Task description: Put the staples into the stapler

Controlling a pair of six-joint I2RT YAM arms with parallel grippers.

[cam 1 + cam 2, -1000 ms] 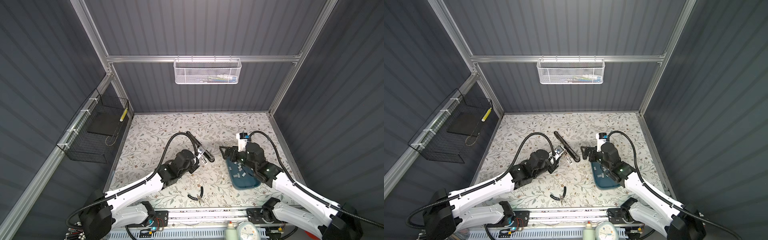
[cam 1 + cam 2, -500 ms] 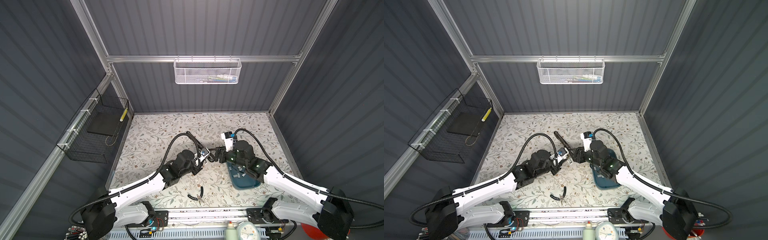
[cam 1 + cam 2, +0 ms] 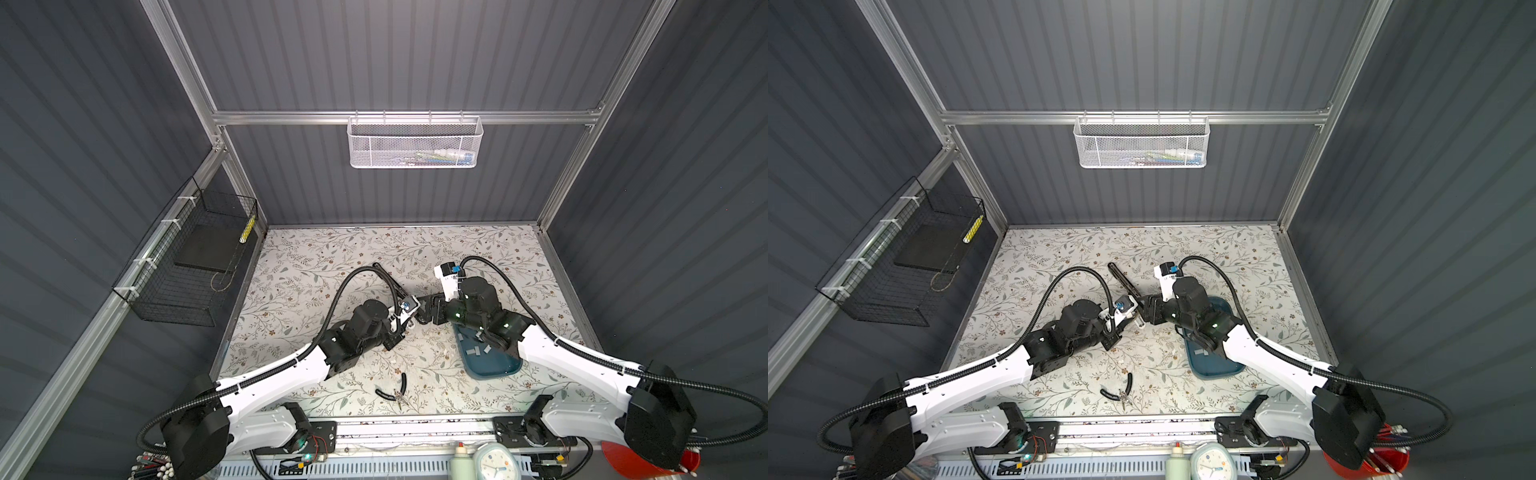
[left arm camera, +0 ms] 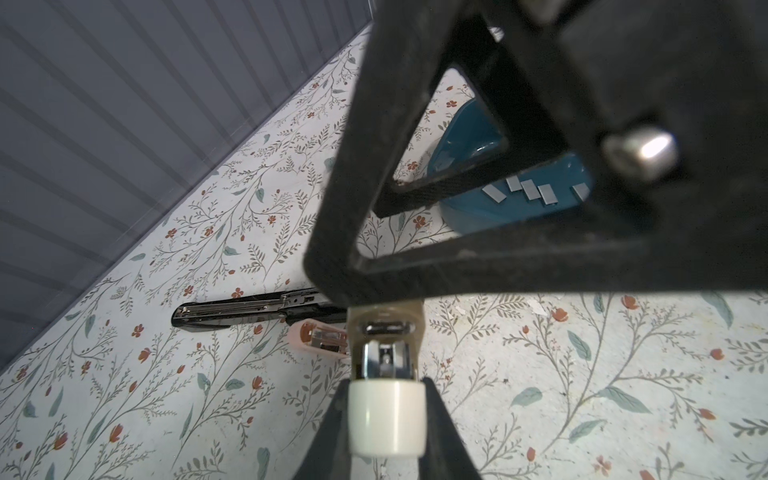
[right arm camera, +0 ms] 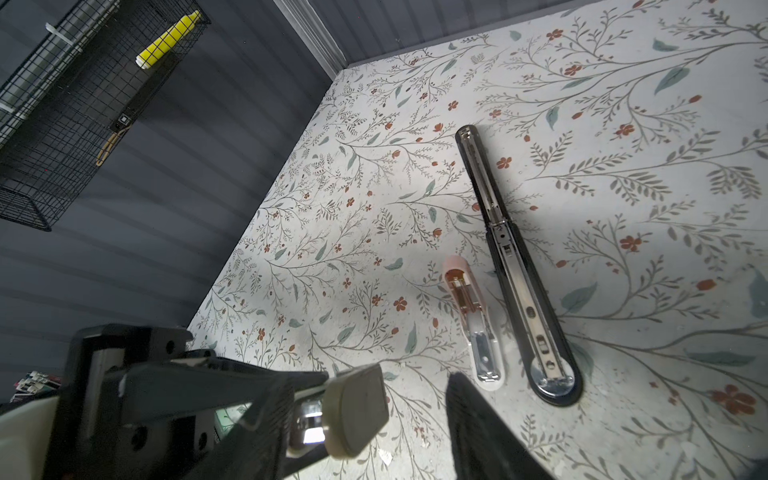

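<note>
Right claw [image 3: 420, 319]: a second ago it hung over the far end of the tray [image 3: 498, 372]. It has since swung to mid-mat and now faces the left claw [image 4: 386, 415] tip to tip. Both of its fingers [image 5: 478, 424] show in the right wrist view. They stand apart, and nothing is seen held.

Left claw: position unchanged, closed on the small cream and chrome piece.

Stapler [image 5: 519, 270]: black, opened flat on the mat [image 3: 332, 257], not moved, touched by neither claw. A small pink stapler [image 5: 469, 316] lies just beside it, also open.

Staples [image 4: 528, 189]: loose in the teal tray, right of centre, well apart from the stapler.

Pliers [image 3: 395, 392]: near the front edge, as before.
</note>
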